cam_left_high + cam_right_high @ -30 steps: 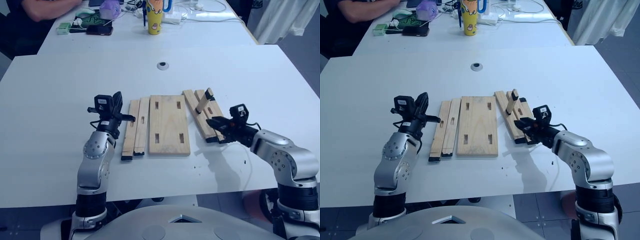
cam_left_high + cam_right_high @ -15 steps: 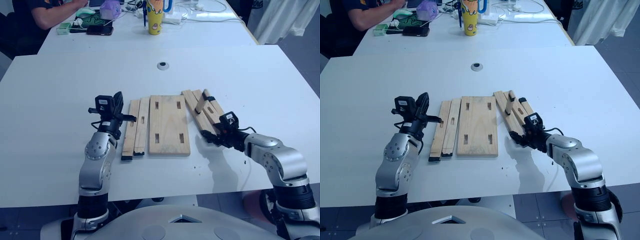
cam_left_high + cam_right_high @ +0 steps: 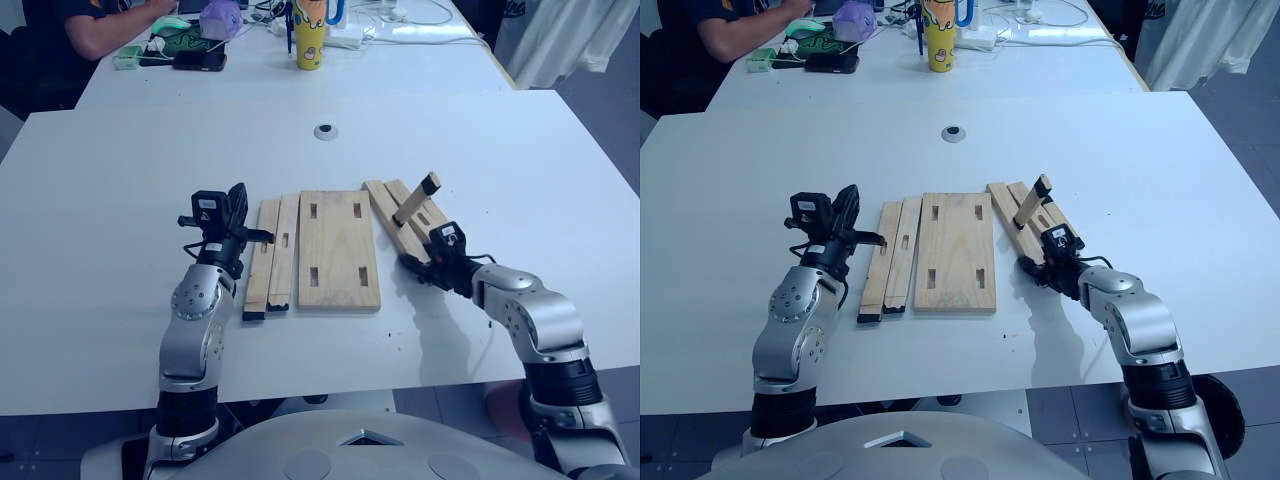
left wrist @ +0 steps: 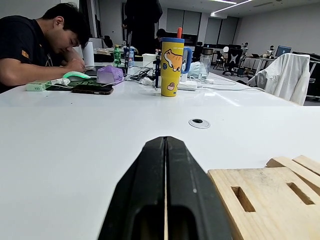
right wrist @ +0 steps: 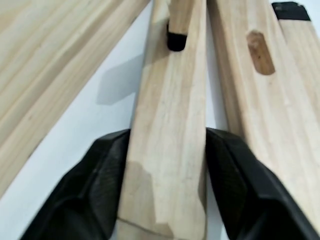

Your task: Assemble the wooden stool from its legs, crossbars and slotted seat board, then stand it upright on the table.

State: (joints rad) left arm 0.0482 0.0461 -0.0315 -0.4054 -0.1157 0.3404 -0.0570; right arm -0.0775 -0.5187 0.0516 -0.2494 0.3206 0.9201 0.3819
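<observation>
The right pincer clamps the near end of one leg lying flat on the counter. The left pincer is pressed shut and empty. Between them lies the slotted seat board. Only one crossbar looks joined to a leg, so I judge nearly all the assembly is left. Far beyond, a yellow cup stands on a second counter.

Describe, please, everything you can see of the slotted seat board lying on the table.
The slotted seat board is a pale rectangular wooden plank with visible grain and four small rectangular slots, two near its far end and two near its near end. It lies flat on the white table, its long side running away from the robot, between a pair of legs on the robot's left and other wooden pieces on its right. Nothing rests on it or holds it.
</observation>
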